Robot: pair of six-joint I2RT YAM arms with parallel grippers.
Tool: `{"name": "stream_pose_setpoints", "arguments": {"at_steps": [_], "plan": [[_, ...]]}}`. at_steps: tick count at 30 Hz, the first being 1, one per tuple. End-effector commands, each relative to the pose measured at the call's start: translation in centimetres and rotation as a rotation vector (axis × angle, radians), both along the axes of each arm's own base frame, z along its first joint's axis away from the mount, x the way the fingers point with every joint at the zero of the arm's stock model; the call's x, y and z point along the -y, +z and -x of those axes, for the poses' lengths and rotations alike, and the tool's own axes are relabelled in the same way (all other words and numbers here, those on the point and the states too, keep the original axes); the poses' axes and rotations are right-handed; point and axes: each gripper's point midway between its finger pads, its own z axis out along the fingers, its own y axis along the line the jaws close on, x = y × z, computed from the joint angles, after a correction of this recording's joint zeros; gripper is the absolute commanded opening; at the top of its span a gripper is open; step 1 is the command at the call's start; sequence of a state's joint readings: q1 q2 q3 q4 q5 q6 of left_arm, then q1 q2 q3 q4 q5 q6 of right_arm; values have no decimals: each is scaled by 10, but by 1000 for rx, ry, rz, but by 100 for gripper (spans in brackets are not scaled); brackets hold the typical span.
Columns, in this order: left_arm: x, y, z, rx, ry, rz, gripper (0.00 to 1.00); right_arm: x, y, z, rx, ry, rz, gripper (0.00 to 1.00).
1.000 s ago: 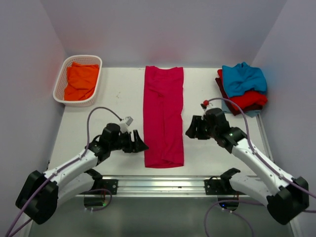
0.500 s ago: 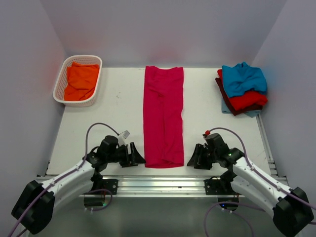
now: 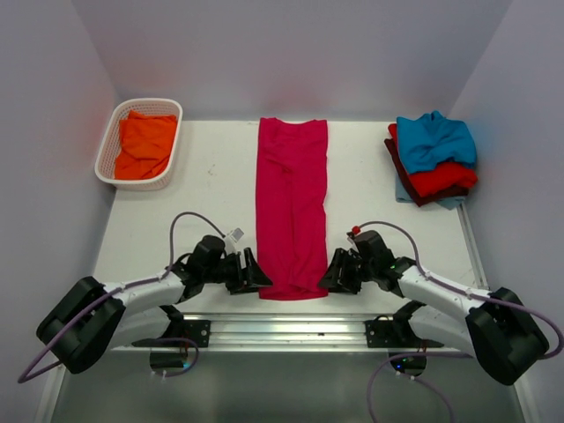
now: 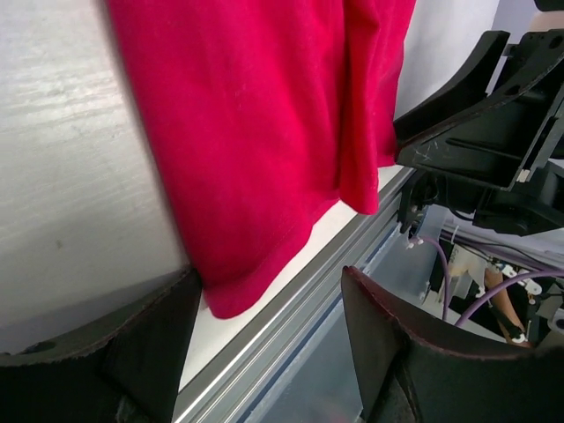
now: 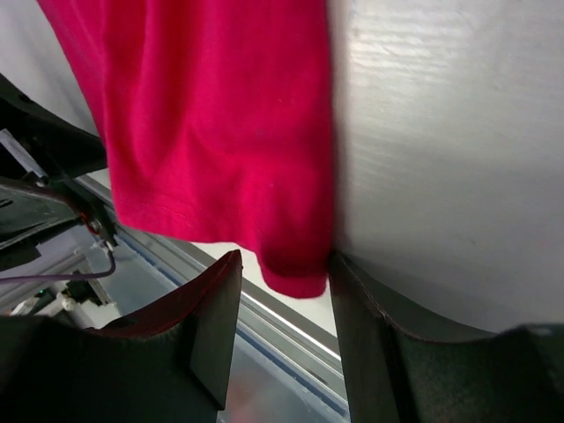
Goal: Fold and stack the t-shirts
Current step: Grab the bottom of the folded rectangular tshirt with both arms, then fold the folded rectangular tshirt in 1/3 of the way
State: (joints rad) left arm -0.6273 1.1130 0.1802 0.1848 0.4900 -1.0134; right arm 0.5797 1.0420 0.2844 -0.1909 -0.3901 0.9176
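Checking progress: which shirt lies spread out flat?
The crimson-pink shirt, one long strip at centre. The orange shirt is bunched in the basket; the teal shirt and red shirt are piled far right.

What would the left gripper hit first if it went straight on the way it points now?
The left gripper would first meet the near corner of the crimson-pink t-shirt, which lies ahead between its open fingers in the wrist view. Beyond the cloth the right gripper faces it, probably farther off.
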Motion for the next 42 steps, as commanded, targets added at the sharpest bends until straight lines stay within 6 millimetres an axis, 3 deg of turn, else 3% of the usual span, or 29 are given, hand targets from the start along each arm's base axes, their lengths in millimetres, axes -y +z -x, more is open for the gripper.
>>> {"name": "stream_pose_setpoints", "arguments": {"at_steps": [1,3,5,6,8,9,10,15,18,20,25,28,35,42], "plan": [[-30,-50,5,-54,76,-218,71,7,-23,-7,15,-26,79,49],[-27,-56,5,-61,65,-240,69,2,-28,-7,5,-15,77,42],[-21,-60,6,-70,41,-236,61,-1,-31,-4,-7,-5,78,25],[-18,-60,6,-67,32,-229,45,-1,-32,-1,-10,6,84,17],[-13,-62,10,-71,6,-211,26,-1,-32,2,-12,15,88,6],[-10,-60,9,-65,2,-198,9,3,-31,6,-11,16,97,0],[-9,-60,13,-68,-11,-196,0,4,-30,8,-13,17,102,0],[-12,-46,27,-52,-36,-173,0,20,-12,25,-12,31,140,0],[-12,-29,28,-15,-23,-140,0,23,10,26,24,35,125,0],[-10,-14,23,28,-8,-103,0,20,25,22,63,43,104,0],[1,14,7,106,15,-44,0,13,39,11,110,69,96,0],[8,29,-7,172,15,-35,0,8,47,-5,152,73,122,0],[13,57,-56,373,84,-101,0,2,93,-77,395,50,253,0],[13,75,-103,537,150,-173,0,0,106,-135,509,23,375,0]]}}
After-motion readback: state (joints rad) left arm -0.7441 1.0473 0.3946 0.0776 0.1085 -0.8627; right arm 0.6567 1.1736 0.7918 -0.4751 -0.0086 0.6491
